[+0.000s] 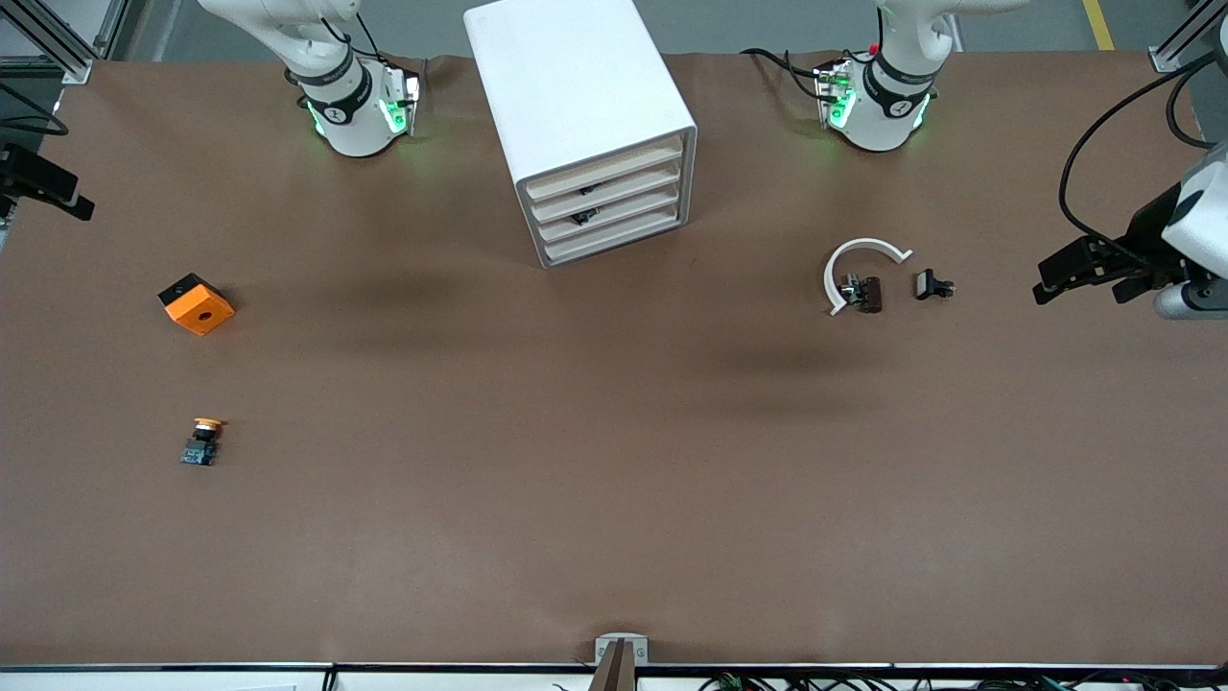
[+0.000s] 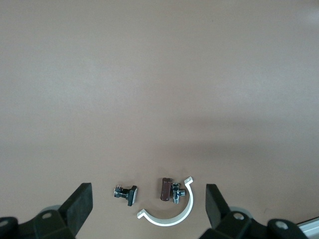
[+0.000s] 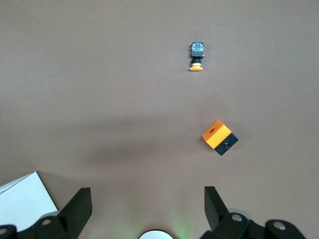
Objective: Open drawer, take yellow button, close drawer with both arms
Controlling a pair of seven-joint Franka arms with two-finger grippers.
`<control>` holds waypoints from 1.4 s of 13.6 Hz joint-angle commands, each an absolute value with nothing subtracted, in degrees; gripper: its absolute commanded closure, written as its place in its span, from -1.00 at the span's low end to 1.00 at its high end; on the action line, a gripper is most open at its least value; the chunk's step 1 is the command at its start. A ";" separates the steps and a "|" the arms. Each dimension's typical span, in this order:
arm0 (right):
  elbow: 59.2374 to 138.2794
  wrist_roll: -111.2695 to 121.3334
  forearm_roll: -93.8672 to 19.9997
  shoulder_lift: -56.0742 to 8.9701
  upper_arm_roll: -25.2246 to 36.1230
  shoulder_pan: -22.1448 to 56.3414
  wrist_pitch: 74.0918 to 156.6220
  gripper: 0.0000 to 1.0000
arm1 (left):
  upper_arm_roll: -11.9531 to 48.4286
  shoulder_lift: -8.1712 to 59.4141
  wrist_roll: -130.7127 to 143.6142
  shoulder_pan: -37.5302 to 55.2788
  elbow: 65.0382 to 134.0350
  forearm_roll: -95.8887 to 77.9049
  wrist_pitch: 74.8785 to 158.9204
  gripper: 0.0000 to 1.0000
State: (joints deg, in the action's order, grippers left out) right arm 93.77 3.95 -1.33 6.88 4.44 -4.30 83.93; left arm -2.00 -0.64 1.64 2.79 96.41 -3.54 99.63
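The white cabinet (image 1: 576,106) stands between the two arm bases, with its stacked drawers (image 1: 609,206) all shut and facing the front camera. The tiny orange-capped button (image 1: 203,441) (image 3: 197,56) lies on the table toward the right arm's end, nearer the front camera than the orange cube (image 1: 197,303) (image 3: 219,137). My right gripper (image 1: 84,206) (image 3: 147,201) hangs high over that end of the table, open and empty. My left gripper (image 1: 1079,290) (image 2: 148,199) hangs high over the left arm's end, open and empty, above the white arc (image 2: 172,214).
A white arc (image 1: 859,274) lies toward the left arm's end with a dark brown clip (image 1: 868,293) (image 2: 165,189) in its curve. Another small dark clip (image 1: 932,285) (image 2: 127,194) lies beside it. A corner of the cabinet (image 3: 22,199) shows in the right wrist view.
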 commanded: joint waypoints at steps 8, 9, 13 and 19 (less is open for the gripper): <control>97.56 3.78 -0.97 10.37 4.04 -5.19 85.25 -1.00 | -1.76 -5.10 5.45 3.52 97.38 -2.11 97.21 -1.00; 97.56 3.87 -0.97 10.37 3.96 -5.10 85.17 -1.00 | -1.76 -5.01 5.19 3.34 96.60 -2.11 97.21 -1.00; 97.56 4.39 1.13 10.37 3.34 -4.40 85.34 -1.00 | -1.85 -4.83 3.16 3.34 96.15 -2.20 94.23 -1.00; 97.47 5.98 1.32 10.46 3.43 -4.48 84.99 -1.00 | -1.93 -4.57 2.72 3.34 96.07 -2.02 92.12 -1.00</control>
